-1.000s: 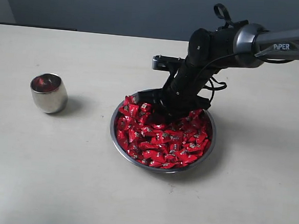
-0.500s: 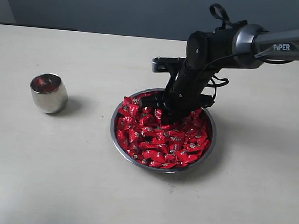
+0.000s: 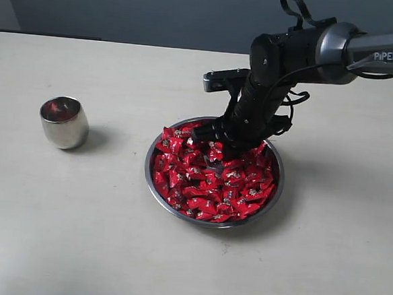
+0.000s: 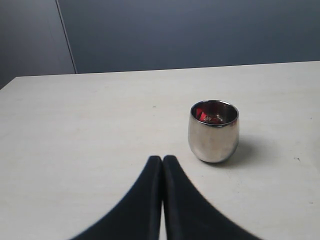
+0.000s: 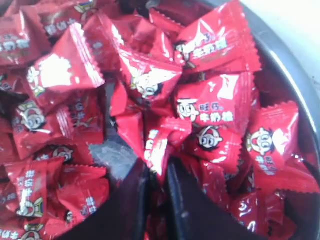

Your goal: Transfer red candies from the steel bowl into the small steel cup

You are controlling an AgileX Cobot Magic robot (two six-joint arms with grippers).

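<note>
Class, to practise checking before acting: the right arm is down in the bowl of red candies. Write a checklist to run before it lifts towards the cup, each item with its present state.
1. Jaws of the right gripper closed on a red candy: ok, a wrapper sits pinched between them.
2. Only one candy caught: cannot tell, neighbours press close.
3. The small steel cup upright, mouth clear: ok.
4. Bare table between the steel bowl and cup: ok.
5. The left gripper shut, apart from the cup: ok.
</note>
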